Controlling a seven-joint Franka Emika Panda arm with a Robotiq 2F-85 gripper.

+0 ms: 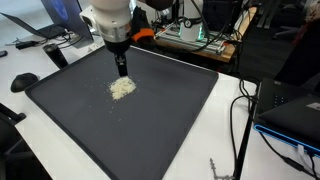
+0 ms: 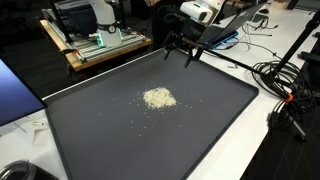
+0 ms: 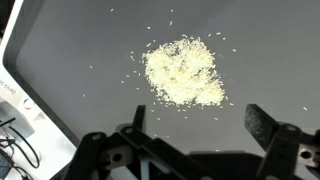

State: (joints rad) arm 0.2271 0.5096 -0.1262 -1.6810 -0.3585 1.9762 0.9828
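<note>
A small heap of pale rice-like grains (image 1: 122,88) (image 2: 158,98) (image 3: 183,73) lies on a large dark grey mat (image 1: 170,120) (image 2: 110,130) (image 3: 260,40), with loose grains scattered round it. My gripper (image 1: 122,72) (image 2: 187,55) (image 3: 197,125) hovers above the mat beside the heap, apart from it. Its jaws stand wide open with nothing between them. In the wrist view both dark fingers (image 3: 268,127) show at the bottom, the heap just beyond them.
The mat lies on a white table (image 1: 230,120) (image 2: 250,140). A wooden board with electronics (image 2: 95,45) (image 1: 195,38) stands at the back. Black cables (image 2: 285,85) (image 1: 240,130) run along one side, a laptop (image 1: 295,110) beside them.
</note>
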